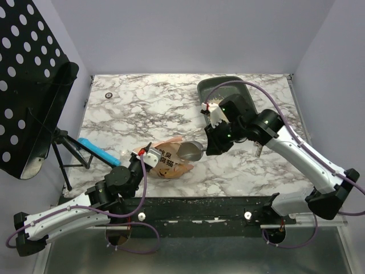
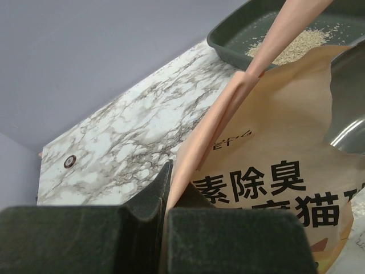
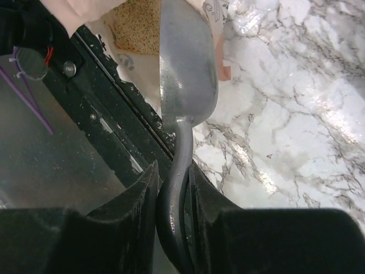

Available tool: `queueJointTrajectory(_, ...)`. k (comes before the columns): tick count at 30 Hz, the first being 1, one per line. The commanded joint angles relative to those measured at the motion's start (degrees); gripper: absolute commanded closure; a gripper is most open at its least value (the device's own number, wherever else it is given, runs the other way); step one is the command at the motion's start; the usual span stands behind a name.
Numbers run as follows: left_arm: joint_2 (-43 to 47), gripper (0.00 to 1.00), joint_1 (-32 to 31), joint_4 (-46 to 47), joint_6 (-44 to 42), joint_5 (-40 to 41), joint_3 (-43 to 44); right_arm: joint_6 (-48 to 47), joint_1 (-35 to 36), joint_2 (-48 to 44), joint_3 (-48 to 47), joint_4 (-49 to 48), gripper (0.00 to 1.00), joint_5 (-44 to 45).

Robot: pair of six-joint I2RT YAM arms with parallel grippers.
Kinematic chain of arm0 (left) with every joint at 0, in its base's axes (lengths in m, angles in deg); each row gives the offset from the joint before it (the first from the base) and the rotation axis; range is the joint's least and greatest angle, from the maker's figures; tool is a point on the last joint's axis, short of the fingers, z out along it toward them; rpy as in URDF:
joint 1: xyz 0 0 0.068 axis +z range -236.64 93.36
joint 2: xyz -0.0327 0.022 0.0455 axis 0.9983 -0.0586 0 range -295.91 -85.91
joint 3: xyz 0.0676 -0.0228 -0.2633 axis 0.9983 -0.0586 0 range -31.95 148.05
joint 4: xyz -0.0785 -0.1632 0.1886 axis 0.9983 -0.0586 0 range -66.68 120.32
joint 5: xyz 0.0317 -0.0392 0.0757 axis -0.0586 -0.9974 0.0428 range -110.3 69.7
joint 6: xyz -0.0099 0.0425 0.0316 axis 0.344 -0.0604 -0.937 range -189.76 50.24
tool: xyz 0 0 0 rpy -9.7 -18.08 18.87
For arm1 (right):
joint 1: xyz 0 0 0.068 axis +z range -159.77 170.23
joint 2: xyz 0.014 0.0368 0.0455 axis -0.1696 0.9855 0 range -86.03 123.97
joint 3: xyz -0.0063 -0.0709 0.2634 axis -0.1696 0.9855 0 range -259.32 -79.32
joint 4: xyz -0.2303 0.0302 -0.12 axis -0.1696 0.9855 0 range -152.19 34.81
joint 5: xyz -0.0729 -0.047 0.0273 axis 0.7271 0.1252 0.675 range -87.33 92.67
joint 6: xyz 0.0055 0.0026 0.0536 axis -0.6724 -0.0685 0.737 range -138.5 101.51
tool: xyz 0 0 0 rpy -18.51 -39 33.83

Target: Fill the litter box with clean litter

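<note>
Litter box (image 1: 219,80) sits on grey-walled marbled table (image 1: 148,108).

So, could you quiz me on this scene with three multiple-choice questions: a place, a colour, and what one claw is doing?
1. Where on the white marble table is the dark grey rectangular plastic litter box?
A near left corner; B far side, toward the right; C dead centre.
2. The fine granular litter in that box is:
A blue; B pale tan; C black.
3. The left gripper, at the orange-tan printed plastic bag, is:
A wide open; B hanging clear of it; C shut on its edge.
Answers: 1 B, the top view shows it there; 2 B, the left wrist view shows tan grains; 3 C, that view shows it pinching the bag's edge.
</note>
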Motion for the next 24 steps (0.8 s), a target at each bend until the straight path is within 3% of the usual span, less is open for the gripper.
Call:
queueJointTrajectory(1, 0.33, 1.00, 0.39, 4.76, 0.08, -2.27, 2.29, -0.22, 1.17, 5.25, -1.87, -0.68, 1.00, -2.34)
queueJointTrajectory(7, -1.16, 1.00, 0.31, 4.68, 0.60, -5.35, 2.20, 2.23, 1.35, 13.51, -1.43, -0.14, 1.00, -4.18)
queueJointTrajectory(11, -1.34, 1.00, 0.31, 4.50, 1.04, -7.46, 2.11, 4.17, 1.43, 17.74, 1.81, -4.88, 1.00, -9.44)
queueJointTrajectory(19, -0.38, 1.00, -0.40, 3.62, 1.13, -11.15, 1.85, 11.01, 1.35, 22.84, 11.56, -25.61, 1.00, -27.11)
queueJointTrajectory(24, -0.02, 1.00, -0.49, 3.71, 1.04, -11.86, 1.67, 17.43, 1.00, 20.57, 18.86, -39.68, 1.00, -30.37)
